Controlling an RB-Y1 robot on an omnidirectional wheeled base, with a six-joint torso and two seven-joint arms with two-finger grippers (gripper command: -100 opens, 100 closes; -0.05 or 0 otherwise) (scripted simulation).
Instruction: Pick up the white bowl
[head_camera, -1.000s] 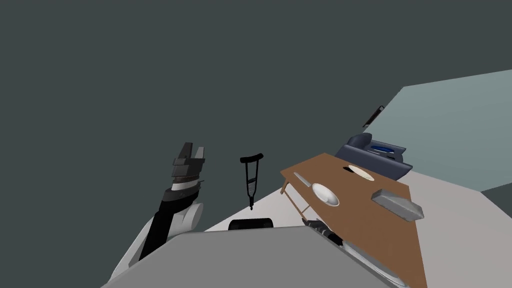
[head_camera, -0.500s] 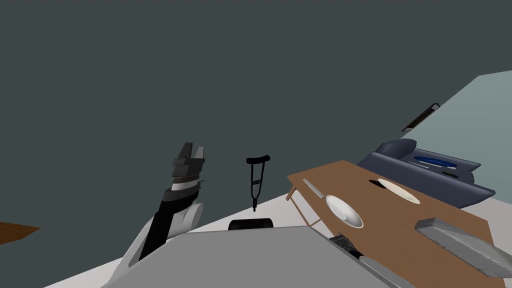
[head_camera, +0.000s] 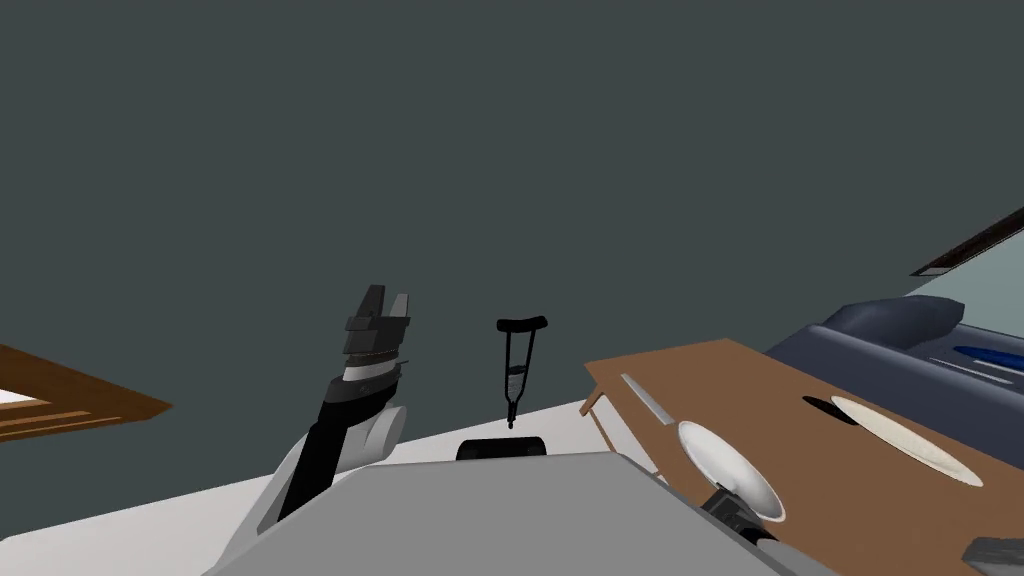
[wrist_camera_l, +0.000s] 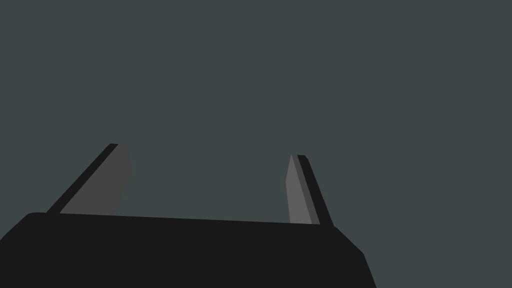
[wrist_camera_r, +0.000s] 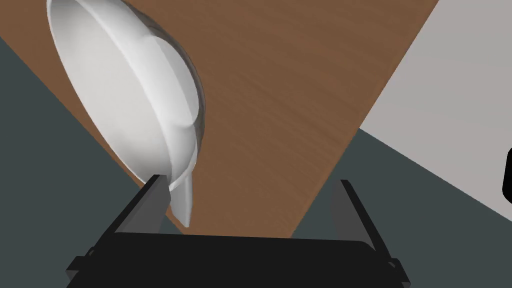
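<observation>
At the far left a brown wooden surface (head_camera: 75, 400) juts in from the edge. To its right my left arm stands raised in front of the dark wall, and the left pincer (head_camera: 386, 300) at its tip has its two blades spread wide with nothing between them, as the left wrist view (wrist_camera_l: 208, 150) also shows.

Further right a black crutch (head_camera: 518, 368) stands upright on the pale floor (head_camera: 150, 520), with a low dark object (head_camera: 502, 448) just in front of it.

Next comes the brown worktop (head_camera: 770, 395). A thin grey strip (head_camera: 648, 398) lies near its left edge. Just beside that is the white bowl (head_camera: 728, 466), which sits close to the worktop's near edge.

The right pincer (head_camera: 737, 508) is at the bowl's near rim. In the right wrist view the right pincer (wrist_camera_r: 250, 180) is open. The bowl (wrist_camera_r: 130, 100) lies toward one blade, its rim just inside and beside that finger (wrist_camera_r: 150, 205). The other finger (wrist_camera_r: 348, 210) stands well apart from the bowl, over the edge of the worktop (wrist_camera_r: 280, 100).

To the right of the bowl a flat white plate (head_camera: 905, 452) lies on the worktop. A dark blue sofa (head_camera: 890, 322) stands behind it. A grey block (head_camera: 995, 553) shows at the lower right corner.
</observation>
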